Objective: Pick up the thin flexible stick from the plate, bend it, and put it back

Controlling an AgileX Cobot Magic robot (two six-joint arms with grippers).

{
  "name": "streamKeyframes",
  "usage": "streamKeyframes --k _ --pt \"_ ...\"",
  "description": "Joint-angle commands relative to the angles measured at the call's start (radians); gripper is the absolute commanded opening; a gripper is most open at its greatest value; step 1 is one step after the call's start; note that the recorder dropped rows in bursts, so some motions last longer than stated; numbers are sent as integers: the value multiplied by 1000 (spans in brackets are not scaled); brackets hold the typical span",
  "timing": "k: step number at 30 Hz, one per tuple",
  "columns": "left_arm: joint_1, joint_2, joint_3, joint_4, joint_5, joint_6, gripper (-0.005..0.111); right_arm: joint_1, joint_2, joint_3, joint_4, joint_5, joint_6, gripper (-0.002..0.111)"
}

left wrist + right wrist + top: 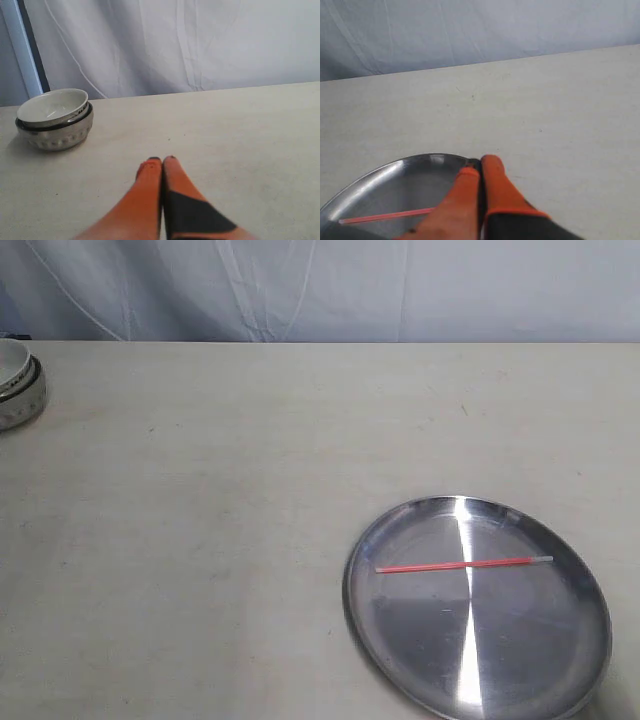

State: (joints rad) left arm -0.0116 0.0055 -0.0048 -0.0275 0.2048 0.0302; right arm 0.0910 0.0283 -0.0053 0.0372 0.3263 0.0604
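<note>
The thin red-orange stick (455, 564) lies straight across the shiny silver plate (400, 640) at the table's front right, its whitish tip pointing right. Neither gripper shows in the exterior view. In the right wrist view my right gripper (481, 162) is shut with nothing in it, hovering over the plate's rim (380, 172); the stick (385, 216) runs under its orange fingers (495, 185). My left gripper (162, 161) is shut and empty above bare table, far from the plate.
A small white bowl (52, 105) nested in a metal bowl (55, 135) stands at the table's far left edge (15, 385). A pale cloth backdrop hangs behind the table.
</note>
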Motion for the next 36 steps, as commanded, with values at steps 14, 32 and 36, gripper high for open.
streamKeyframes --k 14,32,36 --pt "-5 -5 5 -8 -11 -1 0 2 -6 5 265 -693 428 -1" --pt "-5 -5 5 -8 -11 -1 0 4 751 -869 -140 607 -75 -1" --pt "-5 -5 5 -8 -11 -1 0 4 1063 -1123 -92 719 -433 -1"
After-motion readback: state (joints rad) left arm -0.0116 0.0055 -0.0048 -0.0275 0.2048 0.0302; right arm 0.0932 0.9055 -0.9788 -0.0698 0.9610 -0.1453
